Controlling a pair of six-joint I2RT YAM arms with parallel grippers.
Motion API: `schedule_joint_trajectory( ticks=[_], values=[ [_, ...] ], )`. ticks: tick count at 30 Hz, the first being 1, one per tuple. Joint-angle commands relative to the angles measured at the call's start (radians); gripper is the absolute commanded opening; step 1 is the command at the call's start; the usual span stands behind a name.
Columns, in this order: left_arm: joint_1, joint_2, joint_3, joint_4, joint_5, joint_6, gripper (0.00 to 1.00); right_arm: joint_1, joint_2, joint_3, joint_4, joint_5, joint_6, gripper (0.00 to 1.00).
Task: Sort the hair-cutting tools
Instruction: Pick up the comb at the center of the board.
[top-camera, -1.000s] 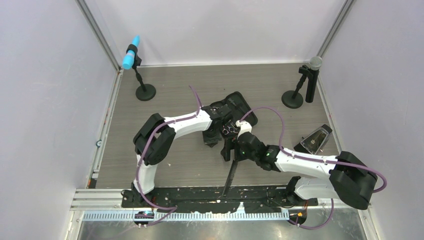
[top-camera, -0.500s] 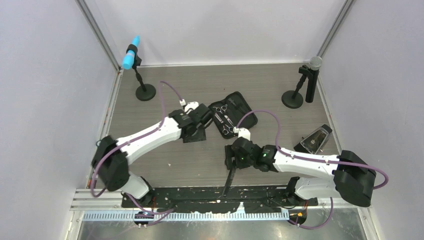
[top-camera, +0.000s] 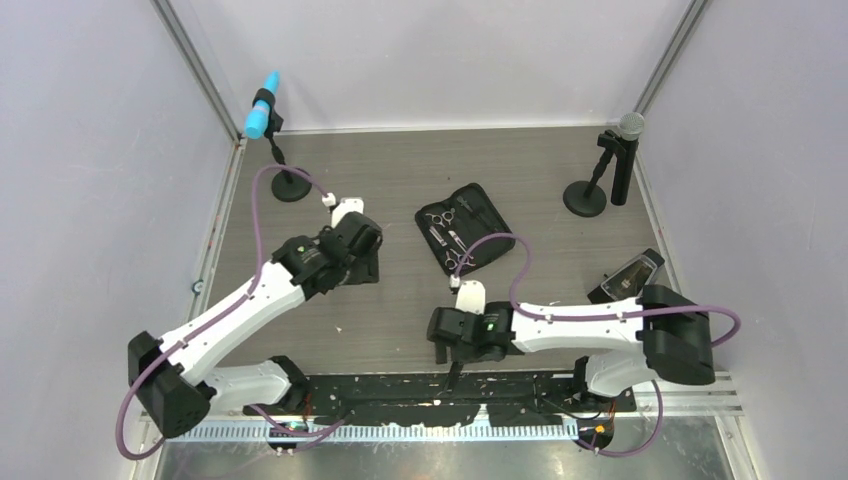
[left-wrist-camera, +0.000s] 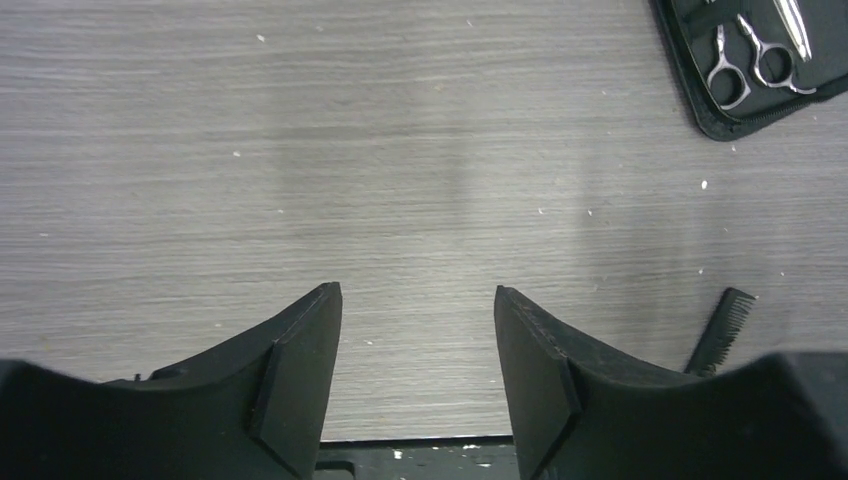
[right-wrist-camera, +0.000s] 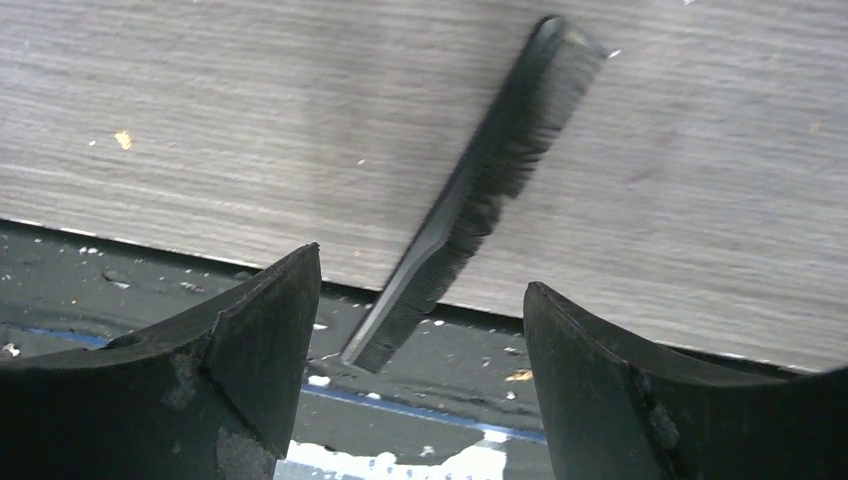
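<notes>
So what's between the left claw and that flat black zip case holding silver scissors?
Nothing: bare grey wood-grain tabletop separates the left gripper from the flat black zip case, per the left wrist view.

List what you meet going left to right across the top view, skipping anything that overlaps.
Blue mic → left gripper → case → grey mic

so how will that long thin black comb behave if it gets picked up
The long thin black comb looks slim, so it is probably light and slightly bendy. Lying flat, it would likely slide or pivot, not roll. Its fine teeth may let a grip slip.
</notes>
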Motion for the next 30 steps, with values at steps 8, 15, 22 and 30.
schedule_joint_trajectory(
  ticks=[8,15,22,30],
  values=[
    [0.090,-0.189,0.112,-0.087,0.062,0.209,0.78,0.068,0.158,0.127,-0.097,0.023,0.230,0.77],
    [0.094,-0.288,0.153,-0.108,-0.180,0.352,0.87,0.072,0.202,0.122,-0.108,-0.027,0.266,0.69],
    [0.094,-0.324,0.048,-0.062,-0.344,0.361,0.91,0.069,0.214,0.104,-0.099,-0.062,0.249,0.57],
    [0.094,-0.318,0.043,-0.066,-0.370,0.359,0.91,0.060,0.181,0.038,-0.057,-0.145,0.205,0.52]
  ],
)
